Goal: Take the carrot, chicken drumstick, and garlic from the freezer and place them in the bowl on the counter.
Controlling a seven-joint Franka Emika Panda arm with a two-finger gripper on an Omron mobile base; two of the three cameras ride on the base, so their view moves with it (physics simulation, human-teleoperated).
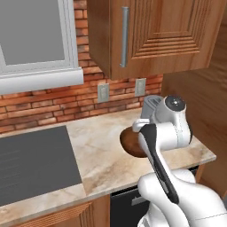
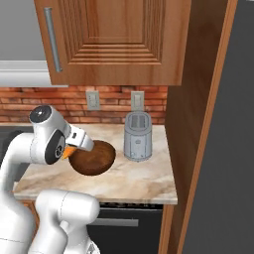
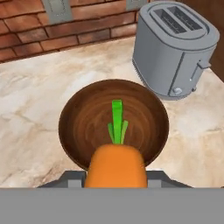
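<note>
Marbled beige stone forms the surface (image 1: pixel 97 150), backed by a red brick wall (image 1: pixel 48 104) carrying two grey outlets, with wooden wall cabinets (image 2: pixel 124 39) hanging above it. At the left end, in the left base view, a dark sink drainboard is set into the stone beneath a pale-framed window.

Near the middle of the stone sits the bowl (image 3: pixel 83 127), round, shallow and dark brown, with wood grain visible inside; nothing lies in it. Just beside it, toward the right end, stands a grey two-slot toaster (image 3: pixel 175 48), apart from the bowl's rim. Right of the toaster a tall wooden panel (image 2: pixel 191 124) closes off the end of the run.

From the hand view, the claw (image 3: pixel 114 179) hangs directly above the bowl, clamped tight on the carrot (image 3: pixel 115 166). Its orange body fills the space between the tips, and its small green top points forward over the bowl's centre. The carrot is held clear of the bowl, not touching the wood. In the right base view a sliver of orange peeks out beneath the wrist, just over the bowl's left rim. The white arm (image 1: pixel 159 137) bends over the front edge of the stone toward the bowl.
</note>
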